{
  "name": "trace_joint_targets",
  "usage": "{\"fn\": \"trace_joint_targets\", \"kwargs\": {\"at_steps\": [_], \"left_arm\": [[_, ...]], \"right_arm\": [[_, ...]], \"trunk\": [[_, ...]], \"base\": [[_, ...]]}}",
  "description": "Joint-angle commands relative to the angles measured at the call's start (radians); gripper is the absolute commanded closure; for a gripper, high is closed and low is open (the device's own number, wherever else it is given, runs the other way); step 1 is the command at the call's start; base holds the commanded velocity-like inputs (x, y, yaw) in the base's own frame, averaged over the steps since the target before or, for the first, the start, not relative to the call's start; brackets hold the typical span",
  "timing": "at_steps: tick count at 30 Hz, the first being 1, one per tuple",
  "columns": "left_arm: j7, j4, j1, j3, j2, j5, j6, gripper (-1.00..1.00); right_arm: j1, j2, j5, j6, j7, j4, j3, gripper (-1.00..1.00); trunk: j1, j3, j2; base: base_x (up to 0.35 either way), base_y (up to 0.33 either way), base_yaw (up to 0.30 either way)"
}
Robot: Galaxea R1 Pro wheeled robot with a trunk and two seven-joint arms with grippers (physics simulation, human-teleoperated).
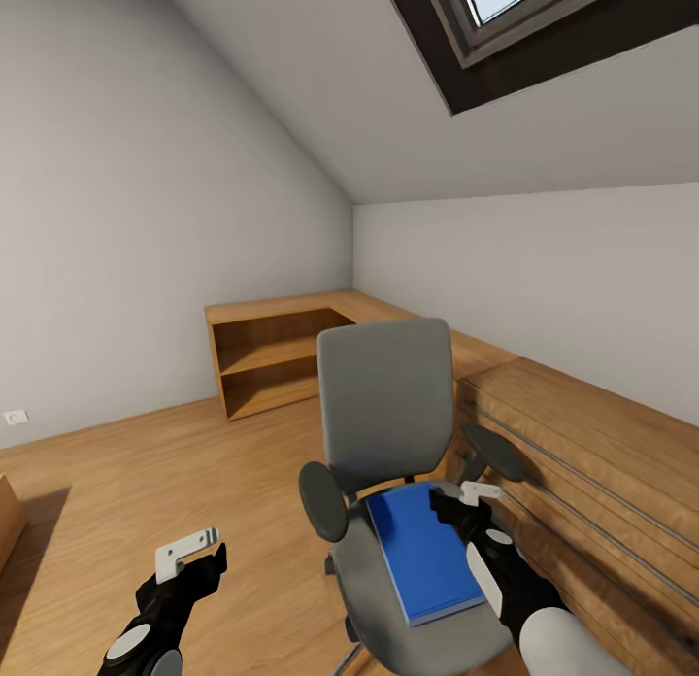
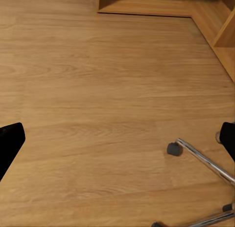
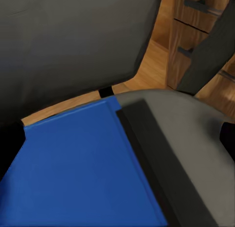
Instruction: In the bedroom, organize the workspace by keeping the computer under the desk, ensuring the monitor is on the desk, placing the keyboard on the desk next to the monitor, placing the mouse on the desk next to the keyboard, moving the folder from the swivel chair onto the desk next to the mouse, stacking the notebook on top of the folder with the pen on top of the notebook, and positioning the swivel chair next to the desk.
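Observation:
The grey swivel chair (image 1: 386,404) stands in the middle of the head view, its back toward the far wall. The bright blue folder (image 1: 423,552) lies flat on its seat. My right gripper (image 1: 464,502) hovers open just above the folder's far right corner. The right wrist view shows the folder (image 3: 83,163) close below the right gripper (image 3: 117,139), beside the grey seat (image 3: 191,129) and under the chair back (image 3: 73,46). My left gripper (image 1: 191,556) hangs open and empty over the floor to the chair's left. Its wrist view shows the left gripper (image 2: 117,141) above bare boards near a chair caster (image 2: 173,149).
A low wooden shelf unit (image 1: 277,355) runs along the far wall into the corner. A wooden drawer cabinet (image 1: 592,462) stands tight against the chair's right side. A skylight (image 1: 524,6) sits in the sloped ceiling. Open wooden floor (image 1: 146,472) lies to the left.

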Motion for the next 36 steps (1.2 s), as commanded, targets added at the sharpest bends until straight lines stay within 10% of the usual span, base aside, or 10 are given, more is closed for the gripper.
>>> {"fn": "trace_joint_targets", "kwargs": {"at_steps": [1,8,36], "left_arm": [[0.009,-0.002,0.0,-0.002,0.001,0.009,0.002,-1.0],[0.011,-0.002,0.0,-0.003,0.001,0.009,0.002,-1.0],[0.014,-0.002,0.0,-0.001,0.001,0.008,0.002,-1.0]], "right_arm": [[0.0,0.0,-0.024,0.0,0.015,-0.001,-0.009,-1.0],[0.0,-0.001,-0.117,-0.003,0.043,-0.031,-0.019,-1.0],[0.0,0.002,-0.126,0.041,0.042,-0.101,-0.021,-1.0]], "trunk": [[0.004,-0.004,-0.007],[0.031,-0.026,-0.056],[0.138,-0.114,-0.252]], "base": [[0.001,0.0,0.0],[0.0,0.0,0.0],[0.0,0.0,0.0]]}}
